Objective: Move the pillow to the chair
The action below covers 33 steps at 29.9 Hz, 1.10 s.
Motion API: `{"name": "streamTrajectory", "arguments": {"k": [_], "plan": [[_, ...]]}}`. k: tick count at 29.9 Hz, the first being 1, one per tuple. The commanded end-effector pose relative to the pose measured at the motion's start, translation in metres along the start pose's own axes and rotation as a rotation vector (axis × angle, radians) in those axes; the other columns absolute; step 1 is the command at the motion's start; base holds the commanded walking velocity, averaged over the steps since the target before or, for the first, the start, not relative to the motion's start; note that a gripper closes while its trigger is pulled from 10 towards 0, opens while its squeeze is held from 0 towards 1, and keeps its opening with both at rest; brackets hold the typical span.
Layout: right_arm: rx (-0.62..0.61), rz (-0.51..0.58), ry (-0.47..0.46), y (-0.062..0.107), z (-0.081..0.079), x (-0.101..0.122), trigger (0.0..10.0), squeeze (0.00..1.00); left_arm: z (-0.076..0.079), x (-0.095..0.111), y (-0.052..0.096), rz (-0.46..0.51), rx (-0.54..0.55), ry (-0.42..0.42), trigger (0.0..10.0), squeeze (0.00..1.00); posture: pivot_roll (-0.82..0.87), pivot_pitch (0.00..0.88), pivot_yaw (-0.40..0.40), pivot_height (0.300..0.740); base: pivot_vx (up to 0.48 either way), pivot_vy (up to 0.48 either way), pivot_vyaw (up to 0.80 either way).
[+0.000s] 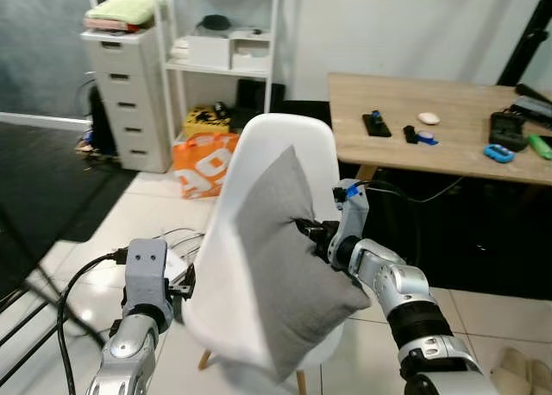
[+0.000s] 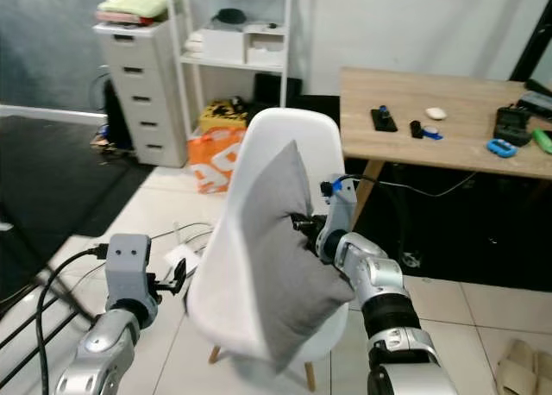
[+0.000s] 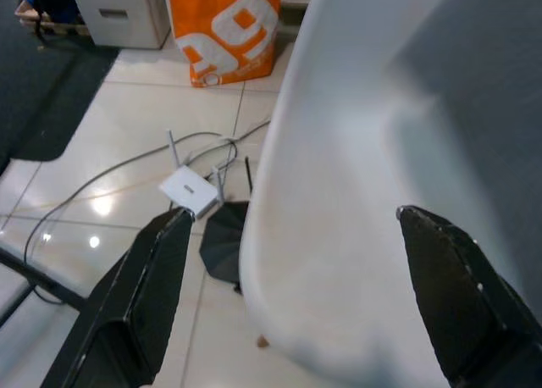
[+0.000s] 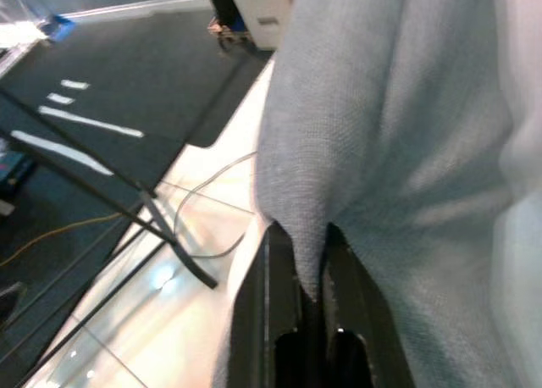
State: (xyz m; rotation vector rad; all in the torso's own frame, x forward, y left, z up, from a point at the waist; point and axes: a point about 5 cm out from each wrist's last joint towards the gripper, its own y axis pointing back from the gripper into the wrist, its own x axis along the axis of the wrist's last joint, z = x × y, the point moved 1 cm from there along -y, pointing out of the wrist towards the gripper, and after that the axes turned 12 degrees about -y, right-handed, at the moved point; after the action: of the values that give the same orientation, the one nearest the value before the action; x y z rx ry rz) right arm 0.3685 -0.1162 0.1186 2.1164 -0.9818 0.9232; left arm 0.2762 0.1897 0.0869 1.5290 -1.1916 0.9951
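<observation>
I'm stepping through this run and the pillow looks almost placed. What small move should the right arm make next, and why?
Probably keep the right end effector shut and lower the pillow onto the seat. The pillow still hangs in front of the back of the chair, its lower corner not yet on the seat, while the fingers pinch a fold of its fabric. The left end effector is open beside the chair, touching nothing.

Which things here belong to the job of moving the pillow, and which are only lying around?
For the job:
- grey fabric pillow, hanging from the right hand in front of the chair
- white plastic shell chair
- right hand, shut on the pillow
- left hand, open beside the chair

Just lying about:
- orange shopping bag
- wooden desk
- white drawer unit
- white router
</observation>
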Motion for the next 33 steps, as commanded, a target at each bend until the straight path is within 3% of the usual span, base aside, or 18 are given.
{"name": "streamTrajectory", "arguments": {"k": [1,8,13,22,25,33], "plan": [[0.032,0.043,0.02,0.001,-0.005,0.013,10.0,0.0,0.001,-0.001,0.001,-0.01,-0.002,0.002,10.0,0.0,-0.18,0.034,-0.03,0.701,0.416,0.0,0.0],[0.078,-0.034,0.046,0.0,-0.01,0.003,10.0,0.0,0.0,-0.002,0.001,-0.016,0.007,0.008,10.0,0.0,-0.18,0.039,-0.029,0.701,0.178,0.0,0.0],[0.152,-0.218,0.125,0.001,-0.017,-0.025,10.0,0.0,0.002,-0.001,0.001,-0.014,0.004,0.006,10.0,0.0,-0.18,0.035,-0.03,0.701,0.0,0.0,0.0],[0.232,-0.335,0.126,0.008,-0.023,-0.044,10.0,0.0,0.004,-0.001,0.001,-0.012,-0.002,0.006,10.0,0.0,-0.18,0.032,-0.03,0.701,0.0,0.0,0.0],[0.316,-0.461,0.166,0.016,-0.03,-0.058,10.0,0.0,0.005,0.0,0.001,-0.01,-0.005,0.004,10.0,0.0,-0.18,0.037,-0.029,0.701,0.0,0.0,0.0],[0.268,-0.441,0.162,0.015,-0.024,-0.05,10.0,0.0,0.003,-0.001,0.002,-0.014,-0.004,0.002,10.0,0.0,-0.18,0.045,-0.024,0.701,0.0,0.0,0.0]]}}
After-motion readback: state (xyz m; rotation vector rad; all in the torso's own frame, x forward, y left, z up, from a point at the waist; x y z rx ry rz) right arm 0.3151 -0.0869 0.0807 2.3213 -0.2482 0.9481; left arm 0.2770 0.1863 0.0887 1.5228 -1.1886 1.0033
